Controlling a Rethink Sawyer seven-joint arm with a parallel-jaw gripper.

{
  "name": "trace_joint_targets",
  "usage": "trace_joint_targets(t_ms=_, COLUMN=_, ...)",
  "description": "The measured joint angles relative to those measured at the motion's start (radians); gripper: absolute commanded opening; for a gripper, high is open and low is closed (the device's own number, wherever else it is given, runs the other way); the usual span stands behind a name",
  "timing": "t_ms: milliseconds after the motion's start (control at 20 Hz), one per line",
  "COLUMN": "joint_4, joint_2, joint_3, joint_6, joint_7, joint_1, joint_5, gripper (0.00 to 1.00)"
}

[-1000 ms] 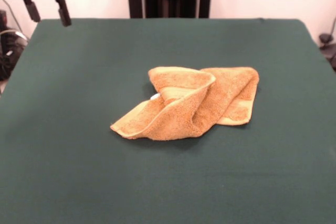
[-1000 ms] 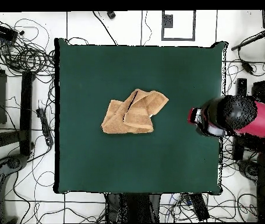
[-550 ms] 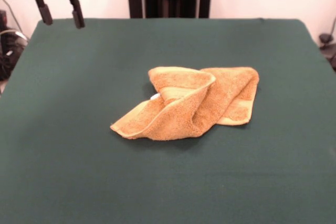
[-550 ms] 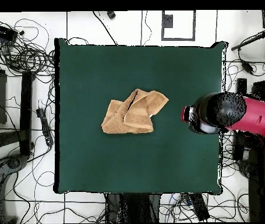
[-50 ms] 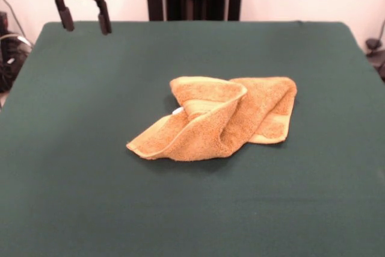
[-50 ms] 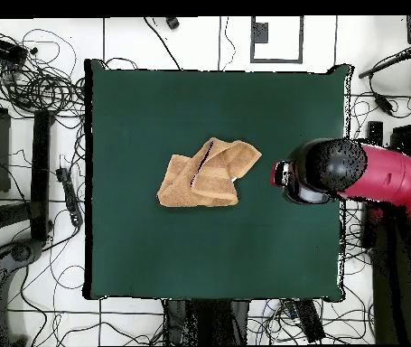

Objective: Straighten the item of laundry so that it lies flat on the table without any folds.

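The item of laundry [image 5: 216, 118], a golden-tan towel, lies crumpled and folded over itself near the middle of the green table [image 5: 90, 185]; a small white tag peeks out at its left fold. In the overhead view the towel [image 6: 207, 173] sits slightly left of centre. My gripper [image 5: 84, 21] hangs open high above the table's far left corner in the front view, well apart from the towel, with nothing between its two dark fingers. From overhead, the red and black arm [image 6: 322, 172] covers the gripper, to the right of the towel.
Cables and stands lie on the floor around the table [image 6: 281, 262] in the overhead view. A black pedestal column stands behind the table's far edge in the front view.
The gripper has moved steadily to the right in the front view, in over the table toward the towel. The towel has not moved.
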Motion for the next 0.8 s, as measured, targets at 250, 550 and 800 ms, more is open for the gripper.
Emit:
trace_joint_targets(t_ms=250, joint_4=0.001, joint_2=0.0, joint_3=0.0, joint_6=0.0, joint_7=0.0, joint_1=0.018, joint_5=0.006, gripper=1.0)
trace_joint_targets(t_ms=550, joint_4=0.001, joint_2=0.0, joint_3=0.0, joint_6=0.0, joint_7=0.0, joint_1=0.027, joint_5=0.009, gripper=1.0)
trace_joint_targets(t_ms=800, joint_4=0.003, joint_2=0.0, joint_3=0.0, joint_6=0.0, joint_7=0.0, joint_1=0.036, joint_5=0.014, gripper=1.0)
